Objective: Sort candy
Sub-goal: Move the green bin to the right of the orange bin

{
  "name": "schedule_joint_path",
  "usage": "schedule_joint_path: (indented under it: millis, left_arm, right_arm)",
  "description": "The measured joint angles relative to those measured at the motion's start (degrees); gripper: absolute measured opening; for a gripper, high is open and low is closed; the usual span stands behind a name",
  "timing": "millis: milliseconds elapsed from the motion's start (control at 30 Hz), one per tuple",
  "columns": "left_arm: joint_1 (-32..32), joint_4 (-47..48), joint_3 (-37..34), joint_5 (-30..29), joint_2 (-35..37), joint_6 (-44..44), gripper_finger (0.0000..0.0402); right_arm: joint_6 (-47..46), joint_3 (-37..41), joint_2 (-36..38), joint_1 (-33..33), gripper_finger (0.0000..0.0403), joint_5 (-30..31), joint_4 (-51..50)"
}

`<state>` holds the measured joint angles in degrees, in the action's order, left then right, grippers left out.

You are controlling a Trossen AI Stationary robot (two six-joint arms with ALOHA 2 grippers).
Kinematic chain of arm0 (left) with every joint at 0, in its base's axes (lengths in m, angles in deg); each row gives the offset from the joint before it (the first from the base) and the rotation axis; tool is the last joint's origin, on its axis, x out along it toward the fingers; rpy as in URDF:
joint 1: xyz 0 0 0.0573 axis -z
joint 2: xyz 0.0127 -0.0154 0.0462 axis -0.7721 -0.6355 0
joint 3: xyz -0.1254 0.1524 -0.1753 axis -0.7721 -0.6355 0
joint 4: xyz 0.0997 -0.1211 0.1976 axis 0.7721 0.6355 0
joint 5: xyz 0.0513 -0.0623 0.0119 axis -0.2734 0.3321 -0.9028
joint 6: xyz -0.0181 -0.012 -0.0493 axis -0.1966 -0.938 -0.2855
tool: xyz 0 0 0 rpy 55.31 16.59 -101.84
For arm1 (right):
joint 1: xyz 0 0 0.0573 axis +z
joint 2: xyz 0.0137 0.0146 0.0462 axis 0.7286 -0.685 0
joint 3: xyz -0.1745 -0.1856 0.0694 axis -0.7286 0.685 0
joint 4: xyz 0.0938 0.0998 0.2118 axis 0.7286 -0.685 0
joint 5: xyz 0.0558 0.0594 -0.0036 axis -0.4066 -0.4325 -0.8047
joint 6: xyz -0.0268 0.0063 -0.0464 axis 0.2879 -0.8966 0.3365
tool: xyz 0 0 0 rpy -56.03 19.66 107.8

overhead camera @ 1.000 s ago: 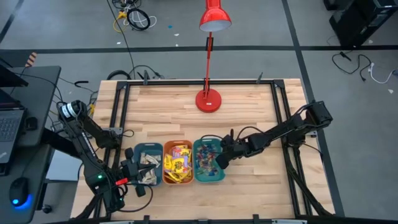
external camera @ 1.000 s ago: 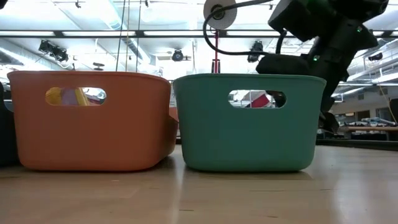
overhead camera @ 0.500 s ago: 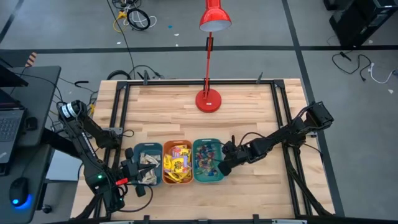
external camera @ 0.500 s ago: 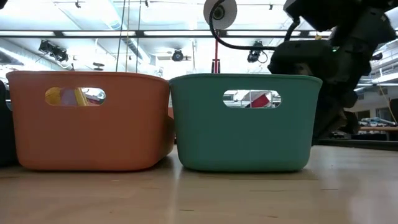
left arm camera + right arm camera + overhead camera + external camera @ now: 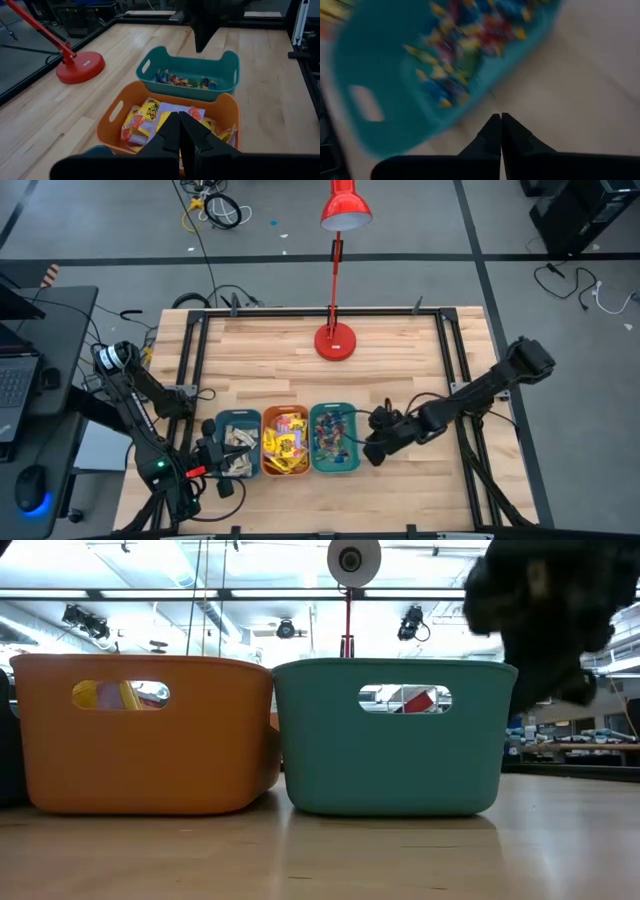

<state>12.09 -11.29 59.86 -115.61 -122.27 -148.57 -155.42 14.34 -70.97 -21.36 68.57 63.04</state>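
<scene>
Three bins stand side by side near the table's front edge: a dark blue bin (image 5: pixel 240 442) with pale candy, an orange bin (image 5: pixel 285 442) with yellow candy (image 5: pixel 150 112), and a teal bin (image 5: pixel 335 440) with small coloured candy (image 5: pixel 182 80). My left gripper (image 5: pixel 228 470) hovers shut over the middle of the dark bin, its fingers (image 5: pixel 179 127) pointing across the bins with nothing between them. My right gripper (image 5: pixel 368 452) is shut and bare just right of the teal bin (image 5: pixel 395 75), above bare wood.
A red desk lamp's base (image 5: pixel 335 340) stands at the table's far middle. In the low view the orange bin (image 5: pixel 140 735) and teal bin (image 5: pixel 395 735) touch side to side. Bare wood lies right of the teal bin and behind the bins.
My right gripper has drawn back from the teal bin's right rim toward the table's right and near edges and has risen a little, staying shut. The teal bin has slid slightly left, up against the orange bin.
</scene>
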Motion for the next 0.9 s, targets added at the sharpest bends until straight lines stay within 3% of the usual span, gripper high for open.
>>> schedule_joint_path:
  millis: [167,333,600,900]
  left_arm:
    - [0.0,-0.3,0.0,0.0,0.0,0.0,0.0]
    - [0.0,-1.6,0.0,-0.5,0.0,0.0,0.0]
    - [0.0,-3.2,0.0,-1.1,0.0,-0.1,0.0]
    - [0.0,-9.8,0.0,-1.0,0.0,4.8,0.0]
  right_arm:
    - [7.4,0.0,5.6,4.5,0.0,11.1,2.3]
    - [17.7,0.0,7.1,7.6,0.0,21.6,11.8]
    - [31.4,-0.7,-0.5,8.3,0.0,19.7,31.3]
    - [40.6,-16.3,-12.1,8.4,0.0,15.4,23.5]
